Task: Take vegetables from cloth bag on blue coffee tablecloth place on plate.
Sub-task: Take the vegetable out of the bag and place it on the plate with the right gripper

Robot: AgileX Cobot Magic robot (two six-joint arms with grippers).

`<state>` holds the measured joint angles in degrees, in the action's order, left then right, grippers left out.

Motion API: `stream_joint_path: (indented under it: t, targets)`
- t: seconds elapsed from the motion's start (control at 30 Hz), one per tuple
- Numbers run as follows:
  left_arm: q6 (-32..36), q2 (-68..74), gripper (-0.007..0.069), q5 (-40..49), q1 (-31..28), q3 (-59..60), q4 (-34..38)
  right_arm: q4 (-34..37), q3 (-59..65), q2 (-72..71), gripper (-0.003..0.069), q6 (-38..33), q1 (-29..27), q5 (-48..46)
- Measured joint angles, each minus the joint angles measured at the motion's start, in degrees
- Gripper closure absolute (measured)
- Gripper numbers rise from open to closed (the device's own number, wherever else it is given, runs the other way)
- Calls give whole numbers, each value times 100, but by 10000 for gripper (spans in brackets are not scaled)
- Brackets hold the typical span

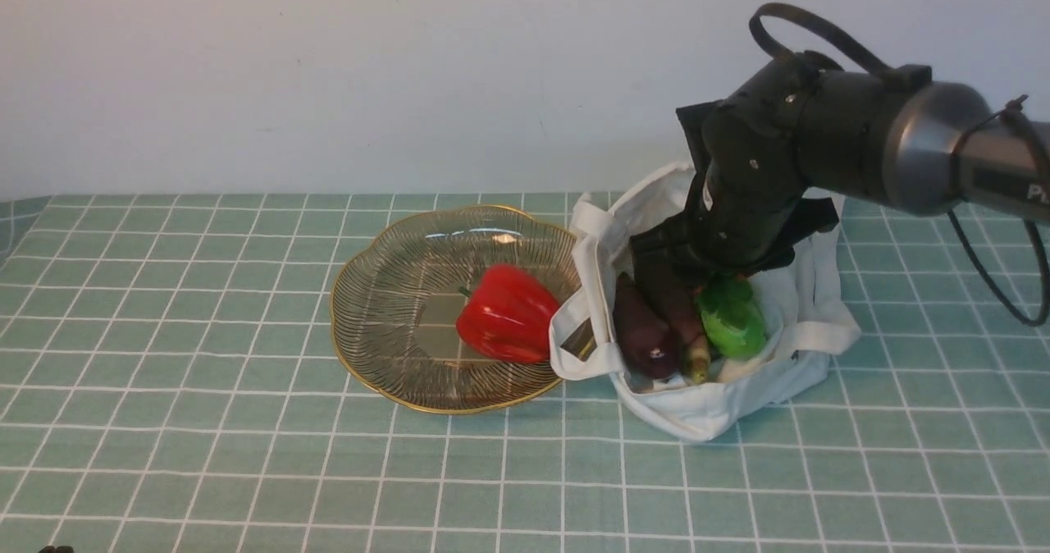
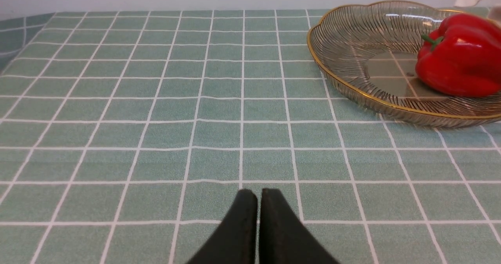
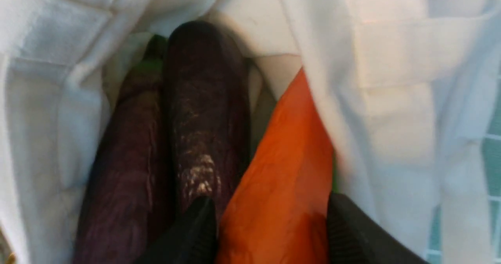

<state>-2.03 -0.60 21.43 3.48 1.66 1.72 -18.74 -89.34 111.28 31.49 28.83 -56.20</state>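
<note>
1. Only the right wrist view shows the carrot (image 3: 282, 170). It lies deep in the bag (image 3: 399, 99) beside 2 eggplants (image 3: 207, 99), and the right gripper (image 3: 270, 201) pinches it, 1 finger against each side.
2. From the front, the arm (image 1: 820, 143) hides the carrot. A green vegetable (image 1: 730, 315) shows in the bag there.
3. The left gripper (image 2: 258, 201), fingers pressed together, is over bare cloth (image 2: 156, 99).
4. The cloth is checked teal, with a plain white wall (image 1: 328, 69) behind.
5. A red pepper (image 1: 507, 313) lies on the plate (image 1: 369, 290), right beside the bag.

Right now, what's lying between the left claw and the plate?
Nothing but bare tablecloth. The left wrist view shows only checked cloth between the shut left claw and the plate.
</note>
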Motion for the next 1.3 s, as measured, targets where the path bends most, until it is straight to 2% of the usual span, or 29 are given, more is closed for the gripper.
stream_joint_path:
  t: [0.17,0.4,0.5,0.87,0.93,1.07,1.17,1.27,1.3]
  targets:
    - [0,0,629,0,0,0,0,566,-512,-576,327,-411,0,-253]
    - [0,0,629,0,0,0,0,2443,-1064,-920,327,-1402,22,-181]
    - [0,0,629,0,0,0,0,2954,-1083,-770,327,-1714,150,56]
    - [0,0,629,0,0,0,0,3078,-1083,595,327,-1824,940,1500]
    - [0,0,629,0,0,0,0,3078,-1083,800,306,-1829,1046,1823]
    - [0,0,629,0,0,0,0,2997,-1083,1006,151,-1957,1144,2055]
    - [0,0,629,0,0,0,0,2820,-1146,1011,41,-2017,1144,1771]
    - [0,0,629,0,0,0,0,2665,-1329,1011,-3,-2036,1144,1360]
    - [0,0,629,0,0,0,0,2535,-1593,1011,-19,-2037,1144,961]
